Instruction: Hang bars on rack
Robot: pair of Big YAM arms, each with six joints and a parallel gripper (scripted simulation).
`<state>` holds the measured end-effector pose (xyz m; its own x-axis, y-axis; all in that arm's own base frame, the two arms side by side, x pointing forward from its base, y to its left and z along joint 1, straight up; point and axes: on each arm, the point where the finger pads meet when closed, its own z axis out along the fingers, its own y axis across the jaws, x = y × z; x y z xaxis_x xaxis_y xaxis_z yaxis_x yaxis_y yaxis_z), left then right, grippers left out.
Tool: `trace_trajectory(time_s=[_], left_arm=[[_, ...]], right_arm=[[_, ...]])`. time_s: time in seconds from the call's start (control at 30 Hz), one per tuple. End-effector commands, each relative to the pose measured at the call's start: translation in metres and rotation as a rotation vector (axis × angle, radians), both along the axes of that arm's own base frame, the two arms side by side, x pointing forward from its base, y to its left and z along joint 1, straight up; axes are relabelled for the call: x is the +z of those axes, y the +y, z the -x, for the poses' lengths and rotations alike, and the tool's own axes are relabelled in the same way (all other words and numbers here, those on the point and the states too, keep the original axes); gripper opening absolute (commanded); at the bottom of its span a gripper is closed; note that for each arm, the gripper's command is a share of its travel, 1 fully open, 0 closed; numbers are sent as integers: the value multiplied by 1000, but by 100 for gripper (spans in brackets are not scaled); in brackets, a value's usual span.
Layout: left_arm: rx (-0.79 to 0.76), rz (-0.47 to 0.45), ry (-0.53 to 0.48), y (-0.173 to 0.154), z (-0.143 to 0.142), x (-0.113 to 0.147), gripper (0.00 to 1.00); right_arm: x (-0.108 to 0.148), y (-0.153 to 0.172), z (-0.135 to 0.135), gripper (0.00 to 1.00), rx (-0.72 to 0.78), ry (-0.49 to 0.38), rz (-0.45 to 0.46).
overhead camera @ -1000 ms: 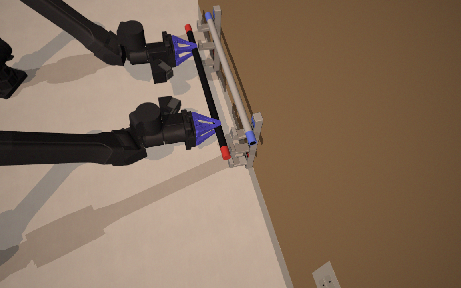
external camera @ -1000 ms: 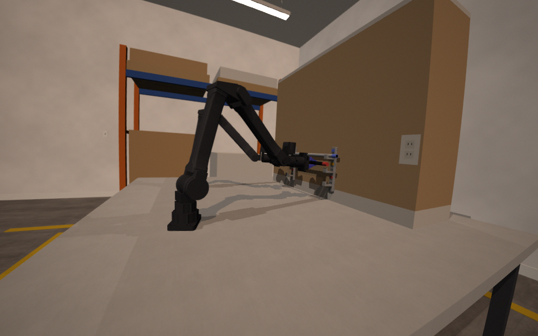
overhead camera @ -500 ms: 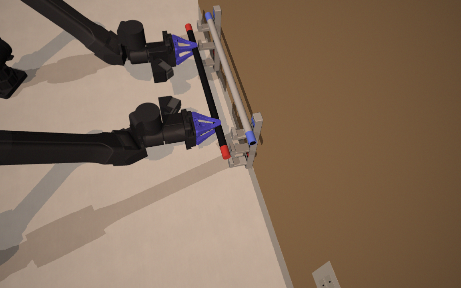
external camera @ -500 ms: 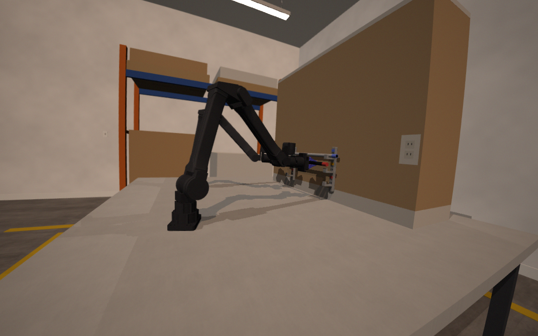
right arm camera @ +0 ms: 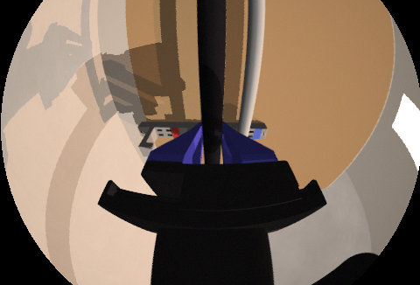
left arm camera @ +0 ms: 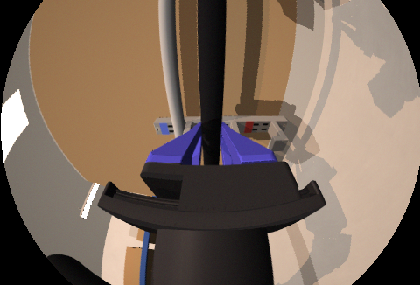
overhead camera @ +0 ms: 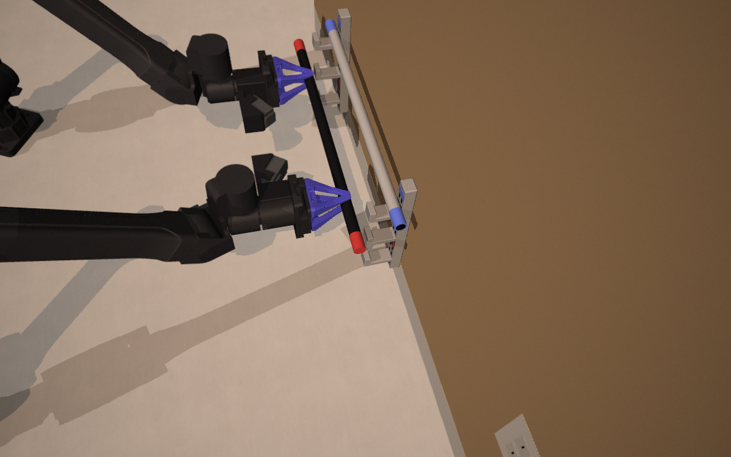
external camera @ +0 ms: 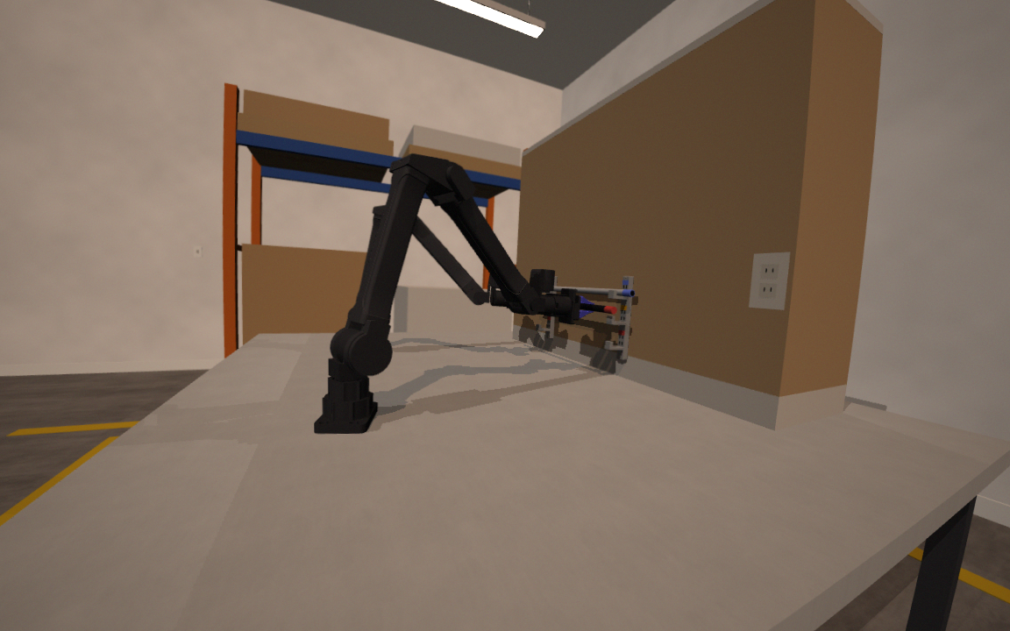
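The black bar [overhead camera: 328, 141] [left arm camera: 212, 36] [right arm camera: 211, 36] with red ends is held in front of the rack [overhead camera: 408, 195] [external camera: 625, 342], below the top arms in the exterior view. My left gripper [overhead camera: 310, 74] [left arm camera: 211, 127] is shut on it near its far end, my right gripper [overhead camera: 349, 197] [right arm camera: 212, 127] near its near end. The grey bar [overhead camera: 365, 127] [left arm camera: 168, 36] [right arm camera: 255, 36] with blue ends lies on the top pair of rack arms. Blue labels [left arm camera: 164, 128] [right arm camera: 257, 134] mark the top pair. Red labels [left arm camera: 248, 127] [right arm camera: 175, 133] sit low on the uprights.
The brown wall panel [overhead camera: 555, 198] [external camera: 665, 195] stands directly behind the rack. The rack arms [overhead camera: 378, 234] stick out toward the grippers, with raised tips. The grey bar is close above and behind the black bar. An outlet [external camera: 769, 280] is on the panel, away from the rack.
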<state>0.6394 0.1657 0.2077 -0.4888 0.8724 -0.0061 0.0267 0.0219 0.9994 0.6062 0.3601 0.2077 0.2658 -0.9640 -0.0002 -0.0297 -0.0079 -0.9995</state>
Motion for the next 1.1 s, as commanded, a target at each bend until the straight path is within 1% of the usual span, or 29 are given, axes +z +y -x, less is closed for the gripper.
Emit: trace_trajectory(time_s=[0.0, 0.63, 1.07], left_arm=[[15, -10, -89, 11, -3, 35, 0], [15, -10, -89, -1, 19, 35, 0], [16, -10, -89, -15, 36, 47, 0]], right_arm=[[36, 4, -2, 0, -5, -72, -60], [36, -3, 21, 0, -5, -72, -60], [48, -13, 41, 0, -5, -72, -59]])
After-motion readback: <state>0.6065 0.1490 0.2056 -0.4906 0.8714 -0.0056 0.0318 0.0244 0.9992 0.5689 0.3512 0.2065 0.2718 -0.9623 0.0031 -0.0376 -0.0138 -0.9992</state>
